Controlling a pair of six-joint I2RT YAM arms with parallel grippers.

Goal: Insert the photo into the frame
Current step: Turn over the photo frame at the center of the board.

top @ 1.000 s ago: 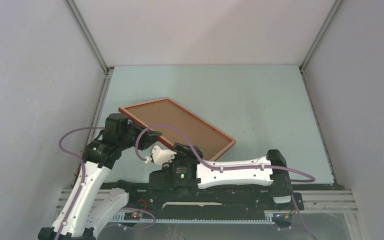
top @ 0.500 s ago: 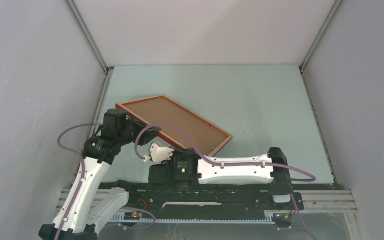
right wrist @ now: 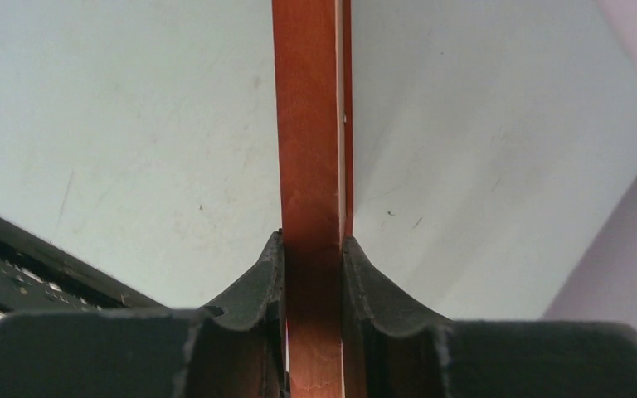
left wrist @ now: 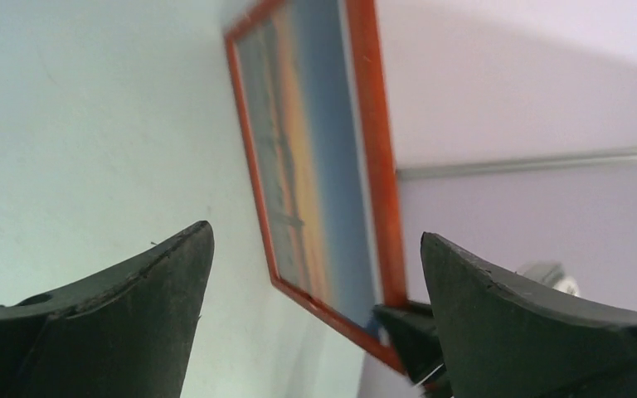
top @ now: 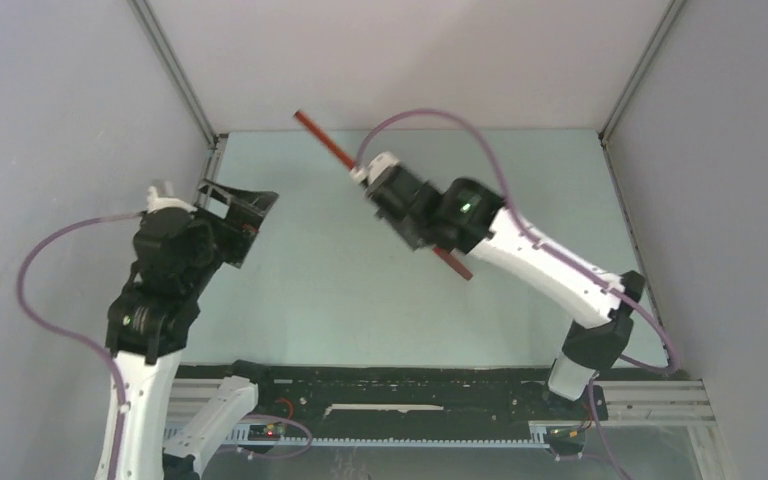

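The photo sits inside the frame. From the left wrist view its orange sunset band and blue water show through the pane, bordered all round by the reddish-brown rim. The frame is turned on edge. From above it reads as a thin red-brown line running slantwise over the far middle of the pale green surface, its upper end towards the back wall. I cannot tell whether its lower end touches the surface.

The right pincer has hold of it. Its two dark fingers are closed tight on either side of the rim, and the wood stands straight up out of the grip in the right wrist view. The right arm reaches in from the near right corner, with a purple cable looping above it.

The left pincer is off to the left, near the side wall and well apart from the frame. Its fingers are spread wide with nothing between them. It faces the glazed front of the frame, so the picture fills the gap between the fingertips in its own camera.
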